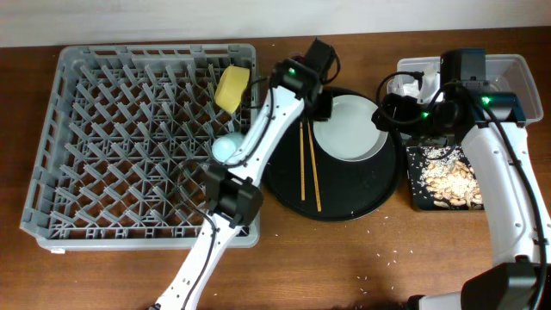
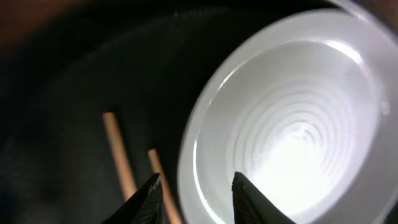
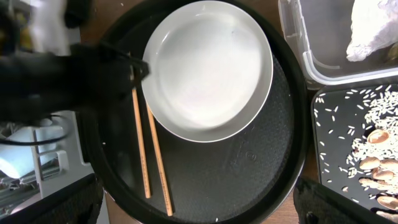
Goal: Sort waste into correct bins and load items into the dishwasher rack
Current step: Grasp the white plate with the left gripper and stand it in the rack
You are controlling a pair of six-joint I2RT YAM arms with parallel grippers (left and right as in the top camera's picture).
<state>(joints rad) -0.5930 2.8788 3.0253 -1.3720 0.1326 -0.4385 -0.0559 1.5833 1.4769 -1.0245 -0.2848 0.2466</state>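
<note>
The white plate (image 1: 349, 129) lies on the round black tray (image 1: 344, 202), with two chopsticks (image 1: 308, 168) to its left. My left gripper (image 1: 321, 106) is closing at the plate's left rim. In the left wrist view the fingers (image 2: 198, 199) straddle the rim of the plate (image 2: 292, 124), beside the chopsticks (image 2: 121, 162). My right gripper (image 1: 389, 114) is open and empty, high over the plate's right side (image 3: 199, 208). The yellow bowl (image 1: 231, 89) and light blue cup (image 1: 225, 148) sit in the grey rack (image 1: 103, 129). The pink cup is partly in view.
The clear tub (image 1: 521, 73) at the back right holds a white tissue (image 3: 373, 28). The black rectangular tray (image 1: 417, 194) in front of it holds food scraps and rice (image 1: 452, 181). A few rice crumbs (image 1: 387, 256) lie on the wooden table.
</note>
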